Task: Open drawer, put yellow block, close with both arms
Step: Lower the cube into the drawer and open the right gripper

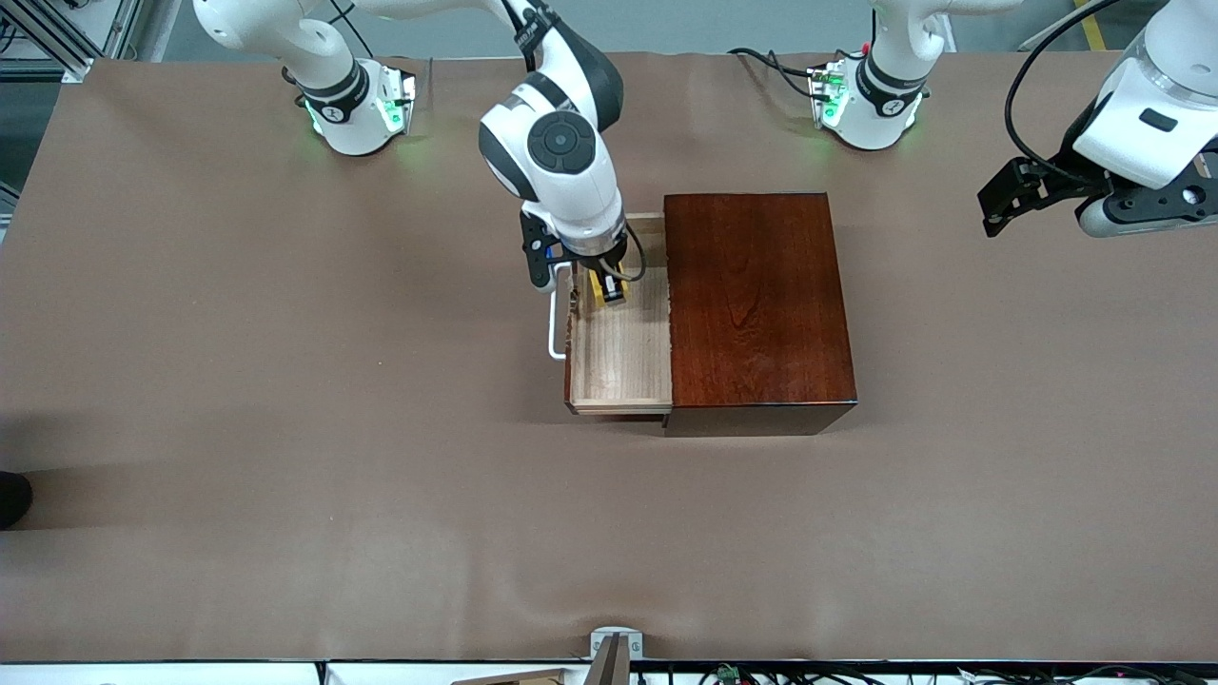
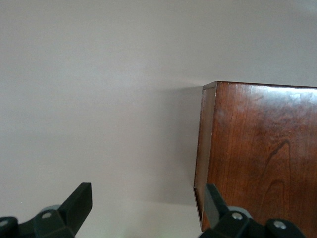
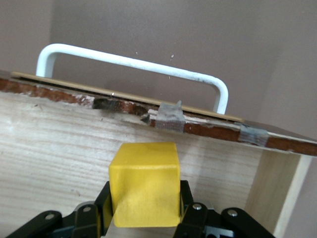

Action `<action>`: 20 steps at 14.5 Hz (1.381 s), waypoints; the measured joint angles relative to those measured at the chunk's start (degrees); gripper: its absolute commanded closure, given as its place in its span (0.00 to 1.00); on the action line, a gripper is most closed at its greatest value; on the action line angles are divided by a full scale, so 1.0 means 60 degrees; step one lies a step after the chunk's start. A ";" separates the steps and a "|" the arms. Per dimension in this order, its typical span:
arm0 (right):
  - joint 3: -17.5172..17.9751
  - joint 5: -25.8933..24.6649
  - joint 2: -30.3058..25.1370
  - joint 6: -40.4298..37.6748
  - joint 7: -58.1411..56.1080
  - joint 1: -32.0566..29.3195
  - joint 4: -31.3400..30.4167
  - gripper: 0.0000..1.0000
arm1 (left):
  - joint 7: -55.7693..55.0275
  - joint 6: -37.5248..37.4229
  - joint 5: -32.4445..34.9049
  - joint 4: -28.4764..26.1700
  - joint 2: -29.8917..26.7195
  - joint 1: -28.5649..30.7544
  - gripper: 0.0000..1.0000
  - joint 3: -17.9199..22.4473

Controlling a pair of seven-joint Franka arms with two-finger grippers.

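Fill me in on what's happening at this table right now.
The drawer of the mahogany box is pulled open toward the right arm's end of the table. The right gripper holds the yellow block between its fingers, over the drawer near the white handle. The left gripper waits, open, in the air by the box, toward the left arm's end of the table.

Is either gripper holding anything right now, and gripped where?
Right gripper clamps the small yellow cube by two facing sides, over the open pale-wood drawer. Left gripper is open and holds nothing.
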 measured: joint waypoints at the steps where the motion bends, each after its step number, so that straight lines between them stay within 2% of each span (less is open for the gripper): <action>1: -0.0003 0.0000 0.0083 0.0004 0.0000 0.0000 0.0000 0.81 | 0.0000 0.0000 0.0000 0.0000 0.0000 0.0000 0.00 0.0000; 3: -0.0007 0.0000 0.0207 0.0011 0.0000 0.0000 0.0004 0.66 | 0.0000 -0.0003 0.0000 -0.0001 0.0000 0.0000 0.00 0.0000; 4: -0.0012 0.0000 0.0247 0.0016 0.0000 0.0000 0.0007 0.49 | 0.0000 -0.0021 0.0000 -0.0001 0.0000 0.0000 0.00 0.0000; 5: -0.0020 0.0000 0.0270 0.0017 0.0000 0.0000 0.0010 0.15 | 0.0000 -0.0040 0.0000 -0.0002 0.0000 0.0000 0.00 0.0000; 6: -0.0028 0.0000 0.0276 0.0017 0.0001 0.0000 0.0011 0.04 | 0.0000 -0.0050 0.0000 -0.0002 0.0000 0.0000 0.00 0.0000; 7: -0.0034 0.0002 0.0276 0.0017 0.0009 0.0000 0.0018 0.00 | 0.0000 -0.0056 0.0000 -0.0002 0.0000 0.0001 0.00 0.0000; 14: -0.0169 0.0023 0.0269 -0.0134 0.0057 -0.0100 0.0667 0.00 | 0.0000 -0.0068 -0.0233 0.0003 0.0000 -0.0002 0.00 0.0001; 17: -0.0227 0.0025 0.0255 -0.1317 0.0040 -0.0508 0.1531 0.00 | 0.0003 -0.0049 -0.0429 0.0093 0.0021 -0.0069 0.00 -0.0179; 20: -0.0240 0.0027 0.0229 -0.2470 -0.0433 -0.1117 0.2308 0.00 | -0.0057 -0.0033 -0.0441 0.0270 0.0358 -0.0170 0.00 -0.0891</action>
